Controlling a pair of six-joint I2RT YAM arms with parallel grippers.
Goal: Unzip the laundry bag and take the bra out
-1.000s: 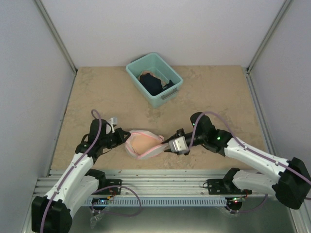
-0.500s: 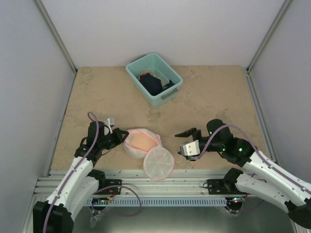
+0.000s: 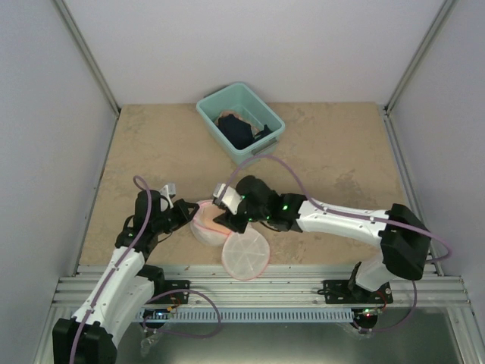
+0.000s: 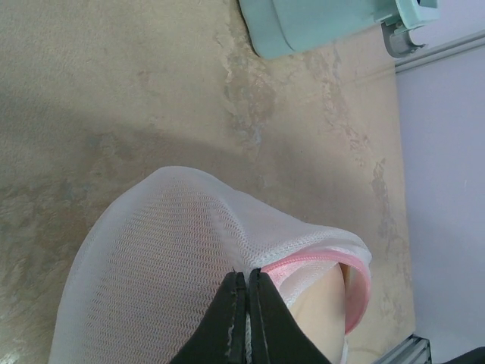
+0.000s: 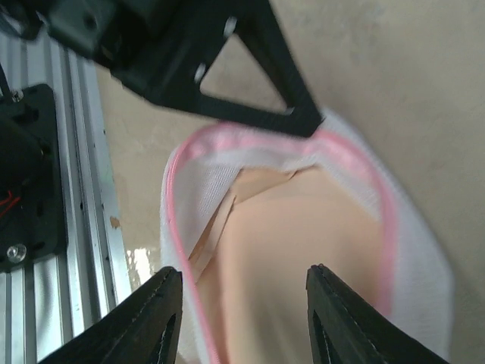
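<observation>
From above, I am seeing one laundry bag (image 3: 203, 227) lying open on the table (image 3: 341, 152), well to the near side of the one teal bin (image 3: 227, 92), with its round flap (image 3: 245, 256) farther from the bin. My left gripper (image 3: 184, 214) and right gripper (image 3: 227, 216) are both meeting at the bag.

In the left wrist view, my two fingers (image 4: 261, 318) are pinching together on the white mesh beside the pink zipper band (image 4: 318, 262).

In the right wrist view, my two fingers (image 5: 155, 318) are standing apart over the one peach bra (image 5: 303, 258) inside.
</observation>
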